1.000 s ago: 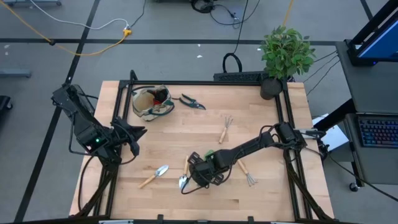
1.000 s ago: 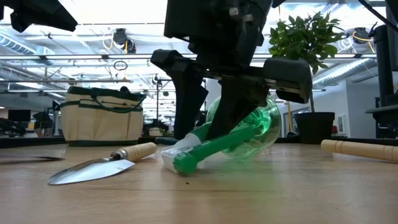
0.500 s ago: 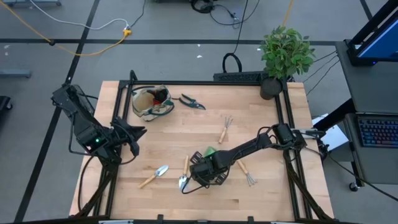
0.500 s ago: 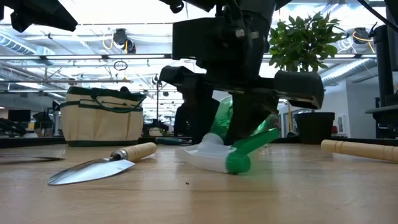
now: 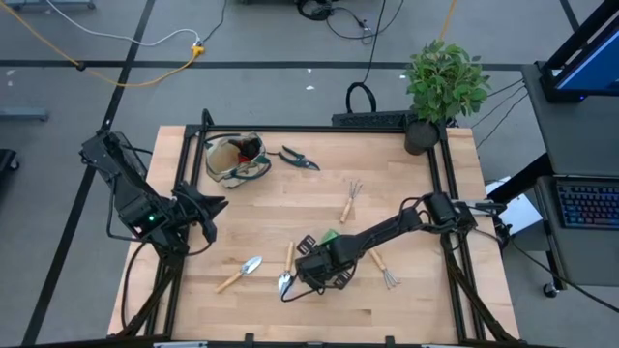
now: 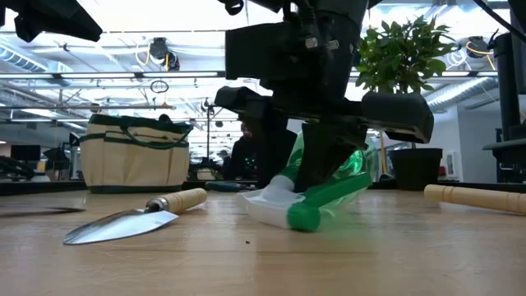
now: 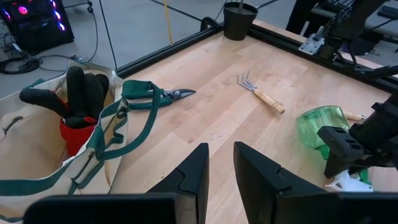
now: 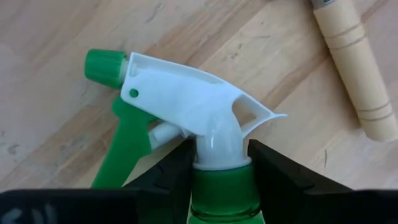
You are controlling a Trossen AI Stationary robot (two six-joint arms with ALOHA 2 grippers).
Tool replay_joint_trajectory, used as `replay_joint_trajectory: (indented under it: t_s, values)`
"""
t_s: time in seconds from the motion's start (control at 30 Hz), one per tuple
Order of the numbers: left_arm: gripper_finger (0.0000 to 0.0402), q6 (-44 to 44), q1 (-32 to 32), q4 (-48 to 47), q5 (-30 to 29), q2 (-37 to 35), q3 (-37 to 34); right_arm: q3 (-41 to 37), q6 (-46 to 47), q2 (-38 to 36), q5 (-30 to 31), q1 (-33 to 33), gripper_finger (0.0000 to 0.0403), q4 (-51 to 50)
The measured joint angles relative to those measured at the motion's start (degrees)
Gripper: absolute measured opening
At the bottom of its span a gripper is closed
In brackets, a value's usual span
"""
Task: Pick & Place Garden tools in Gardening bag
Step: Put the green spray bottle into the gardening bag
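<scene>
Since a moment ago, the green spray bottle (image 8: 186,118) has shifted slightly on the wooden table (image 5: 290,208). My right jaws (image 8: 214,163) are clamped on its neck, low over the table's near middle, beside a trowel (image 6: 131,215). My left jaws (image 7: 219,174) wait slightly apart near the gardening bag (image 5: 235,160), which holds a glove

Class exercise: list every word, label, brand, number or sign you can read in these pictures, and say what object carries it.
No text can be read with confidence.
Right gripper: faint pale marks on its housing at the frame's lower edge, too cut off and blurred to read.
Spray bottle, gardening bag, trowel: no printing visible.
Monitor beside the table: too small to read.
</scene>
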Motion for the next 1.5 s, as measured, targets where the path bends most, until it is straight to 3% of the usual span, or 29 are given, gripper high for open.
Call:
replay_joint_trajectory:
  t_s: [0.53, 0.87, 1.13, 1.5]
  values:
    - [0.0077, 1.32, -0.01, 0.08, 2.81, 0.00, 0.00, 12.26, 8.11, 0.26, 0.08, -1.50, 0.0131, -1.16]
    - [0.0077, 1.88, 0.01, 0.68, 4.13, 0.00, 0.00, 14.74, 14.67, -5.99, -4.16, -4.49, 0.0131, 4.20]
    - [0.0077, 8.96, 0.44, 6.43, 4.02, 0.00, 0.00, 14.77, 27.33, -11.60, -17.26, -9.80, 0.0130, 16.18]
    - [0.0077, 8.90, 3.84, 11.76, 2.85, 0.00, 0.00, 14.81, 45.57, -12.81, -37.57, -16.74, 0.0130, 36.10]
